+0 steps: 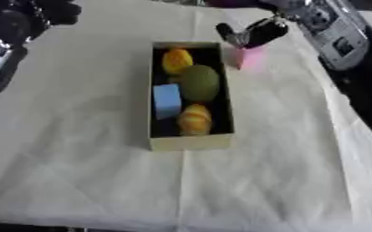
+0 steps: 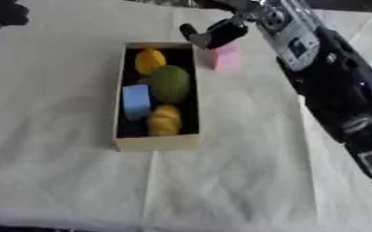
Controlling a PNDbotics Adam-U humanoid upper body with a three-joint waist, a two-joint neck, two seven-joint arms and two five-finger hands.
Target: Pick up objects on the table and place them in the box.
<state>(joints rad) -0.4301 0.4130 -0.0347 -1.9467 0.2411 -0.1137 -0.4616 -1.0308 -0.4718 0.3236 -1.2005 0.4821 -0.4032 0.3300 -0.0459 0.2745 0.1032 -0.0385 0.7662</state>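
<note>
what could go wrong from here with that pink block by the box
1. The right hand is well above the pink block, which sits right beside the box wall; fingers closing could bump the wall and shift the box.
2. The box already holds a yellow item, green round item, blue block and another yellow item, so free space looks scarce; the pink block may land on top and roll out.
</note>
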